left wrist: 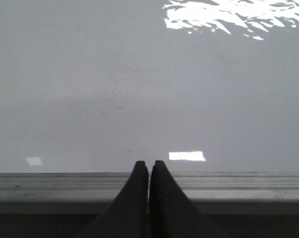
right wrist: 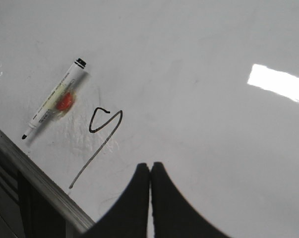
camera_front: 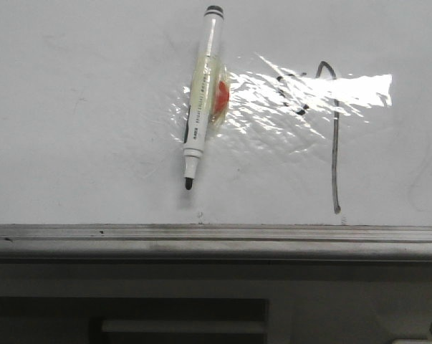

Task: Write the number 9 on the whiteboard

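From the front camera I have the whiteboard [camera_front: 79,129] filling the upper frame: glossy white, faint smudges and hairline scuffs across it, and a bright crinkled glare patch [camera_front: 309,93] running right of centre. Along the near edge sits a grey metal ledge [camera_front: 216,240], worn and slightly dirty. Under it I see only a dark recess with a pale bar inside; I can't tell what that is.

The number 9 [camera_front: 335,143] is on the board's right part, above the ledge. Long thin black stem, hooked at the top, ending just short of the ledge. In the front view the loop reads broken, half lost in the glare; my right wrist camera shows it not quite closed but joined to the stem [right wrist: 102,130].

A white marker pen [camera_front: 202,100] lies on the board left of the number and apart from it, uncapped, black tip toward the ledge, tilted slightly. A red-orange blob under clear tape or film [camera_front: 220,94] sits at its mid-barrel.

Left gripper [left wrist: 149,166]: fingers pressed together, nothing between them, over the ledge. Right gripper [right wrist: 149,167]: fingers likewise closed on nothing, over bare board near the stem's lower end.
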`<state>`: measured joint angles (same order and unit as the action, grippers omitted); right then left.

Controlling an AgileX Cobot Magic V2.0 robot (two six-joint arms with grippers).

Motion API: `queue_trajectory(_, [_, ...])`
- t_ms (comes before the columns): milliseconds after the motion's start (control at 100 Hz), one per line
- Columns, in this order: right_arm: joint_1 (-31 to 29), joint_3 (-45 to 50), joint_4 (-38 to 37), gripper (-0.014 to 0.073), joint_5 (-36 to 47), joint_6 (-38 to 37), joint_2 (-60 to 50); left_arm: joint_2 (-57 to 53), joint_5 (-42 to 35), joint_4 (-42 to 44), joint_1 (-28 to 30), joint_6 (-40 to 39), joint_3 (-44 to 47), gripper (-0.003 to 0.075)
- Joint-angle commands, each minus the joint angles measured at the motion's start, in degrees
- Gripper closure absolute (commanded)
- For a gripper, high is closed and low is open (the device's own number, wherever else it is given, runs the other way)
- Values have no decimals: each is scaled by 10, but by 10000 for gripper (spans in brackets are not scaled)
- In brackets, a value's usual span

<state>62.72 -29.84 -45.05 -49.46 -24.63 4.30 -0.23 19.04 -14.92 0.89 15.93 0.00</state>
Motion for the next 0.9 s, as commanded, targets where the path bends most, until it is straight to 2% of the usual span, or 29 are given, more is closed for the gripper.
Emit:
queue_trajectory(0, [0,-13,-28,644,33,1,8,-16,-31,-3,1,-7,11,741])
queue_trajectory(580, [0,-7,-28,644,12,1,8,-16,-31,-3,1,-7,11,741])
queue_trajectory(640, [-14,6,-26,644,12,1,8,-16,-31,-3,1,-7,11,741])
queue_trajectory(760, [-113,55,51,644,84,1,18,-16,-31,-3,1,-7,11,741])
queue_trajectory(850, [-233,108,116,644,225,15,27,-16,-31,-3,1,-7,11,741])
queue_trajectory(890, [-292,139,141,644,317,39,27,-16,-31,-3,1,-7,11,741])
